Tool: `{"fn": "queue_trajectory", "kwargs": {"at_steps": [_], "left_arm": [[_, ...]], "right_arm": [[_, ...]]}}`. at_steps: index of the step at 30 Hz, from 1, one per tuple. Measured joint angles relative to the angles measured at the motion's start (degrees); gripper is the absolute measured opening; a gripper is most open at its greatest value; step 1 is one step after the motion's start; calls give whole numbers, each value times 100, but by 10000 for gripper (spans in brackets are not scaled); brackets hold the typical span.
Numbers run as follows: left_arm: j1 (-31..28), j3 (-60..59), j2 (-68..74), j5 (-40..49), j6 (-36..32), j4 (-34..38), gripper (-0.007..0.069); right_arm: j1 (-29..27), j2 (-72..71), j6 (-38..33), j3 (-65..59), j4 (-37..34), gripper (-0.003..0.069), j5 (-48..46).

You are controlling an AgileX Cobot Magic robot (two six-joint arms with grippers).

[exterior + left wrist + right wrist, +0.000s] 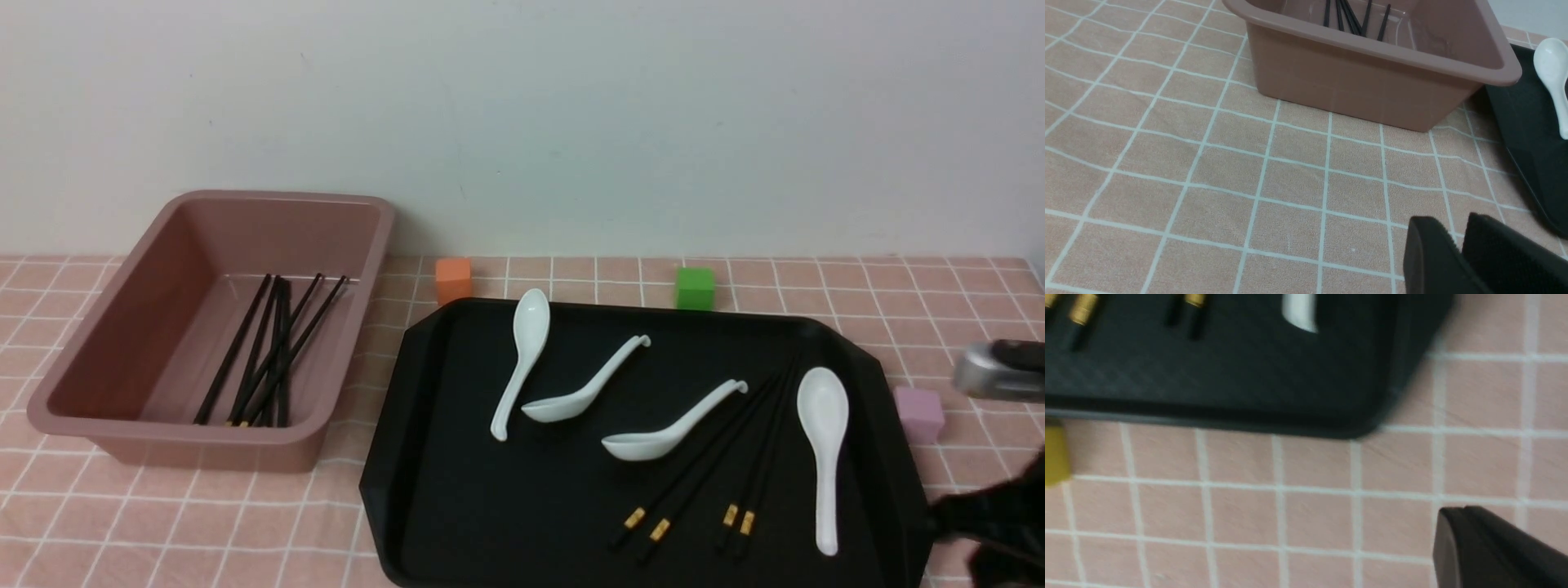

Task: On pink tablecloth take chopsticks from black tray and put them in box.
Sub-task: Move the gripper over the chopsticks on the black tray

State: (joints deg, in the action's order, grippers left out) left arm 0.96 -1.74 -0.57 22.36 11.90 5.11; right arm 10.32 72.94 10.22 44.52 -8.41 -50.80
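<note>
Several long thin black chopsticks are gathered in the deep dusty-pink plastic box point(208, 449) at the left of the front frame; four more black, gold-banded chopsticks point(767, 457) are laid on the large matte-black tray point(506, 506), lower right of centre, among white ceramic spoons point(824, 457); the right jaws point(1457, 514) are closed together, nothing gripped; the left jaws point(1447, 228) are held slightly apart, empty.

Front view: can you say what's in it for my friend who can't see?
A black tray holds four white spoons and four black chopsticks. Left of it, a pink box holds more chopsticks, all on pink checked cloth.
</note>
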Motion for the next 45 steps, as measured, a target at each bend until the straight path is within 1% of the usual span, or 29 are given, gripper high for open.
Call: {"fn": "queue_trajectory", "kwargs": {"at_steps": [2, 3, 5, 6, 8, 9, 10, 11, 12, 13, 14, 15, 16, 18, 21, 26, 29, 32, 35, 36, 38, 39, 40, 42, 45], "left_arm": [[0, 0, 0, 0, 0, 0, 144], [0, 0, 0, 0, 0, 0, 144], [0, 0, 0, 0, 0, 0, 144], [0, 0, 0, 0, 0, 0, 144], [0, 0, 0, 0, 0, 0, 144], [0, 0, 0, 0, 0, 0, 144], [0, 0, 0, 0, 0, 0, 144], [0, 0, 0, 0, 0, 0, 144], [0, 0, 0, 0, 0, 0, 144], [0, 0, 0, 0, 0, 0, 144], [0, 0, 0, 0, 0, 0, 144], [0, 0, 0, 0, 0, 0, 144], [0, 0, 0, 0, 0, 0, 144], [0, 0, 0, 0, 0, 0, 144], [0, 0, 0, 0, 0, 0, 145], [0, 0, 0, 0, 0, 0, 148], [0, 0, 0, 0, 0, 0, 153], [0, 0, 0, 0, 0, 0, 155], [0, 0, 0, 0, 0, 0, 155], [0, 0, 0, 0, 0, 0, 155], [0, 0, 0, 0, 0, 0, 155], [0, 0, 0, 0, 0, 0, 155], [0, 0, 0, 0, 0, 0, 156], [0, 0, 0, 0, 0, 0, 160], [0, 0, 0, 0, 0, 0, 165]], "right_arm": [[699, 547, 519, 309, 74, 15, 346], [867, 687, 746, 407, 152, 18, 460], [1394, 1221, 1332, 828, 395, 33, 667], [1539, 1370, 1559, 953, 508, 44, 696], [1784, 1917, 2118, 1411, 803, 89, 759], [1840, 2109, 2243, 1566, 886, 104, 768], [1884, 2388, 2485, 1780, 1068, 148, 762], [1890, 2477, 2512, 1845, 1091, 154, 762], [1895, 2771, 2677, 2045, 1252, 212, 762], [1895, 2809, 2713, 2071, 1295, 220, 755], [1880, 2957, 2772, 2180, 1362, 250, 748], [1830, 3212, 2829, 2302, 1404, 300, 748], [1806, 3266, 2846, 2343, 1404, 320, 748], [1658, 3560, 2863, 2430, 1372, 387, 759], [1464, 3728, 2863, 2437, 1225, 417, 786], [1237, 3822, 2863, 2487, 966, 416, 892], [1157, 3864, 2863, 2521, 874, 399, 873], [1140, 3905, 2787, 2562, 842, 365, 809], [1140, 3918, 2703, 2569, 842, 320, 763], [1140, 3926, 2684, 2569, 842, 316, 758], [1140, 3945, 2598, 2593, 883, 254, 665], [1140, 3945, 2598, 2593, 892, 248, 654], [1135, 3956, 2581, 2607, 904, 196, 577], [1129, 3956, 2560, 2611, 903, 148, 509], [1117, 3956, 2552, 2618, 884, 137, 476]]}}
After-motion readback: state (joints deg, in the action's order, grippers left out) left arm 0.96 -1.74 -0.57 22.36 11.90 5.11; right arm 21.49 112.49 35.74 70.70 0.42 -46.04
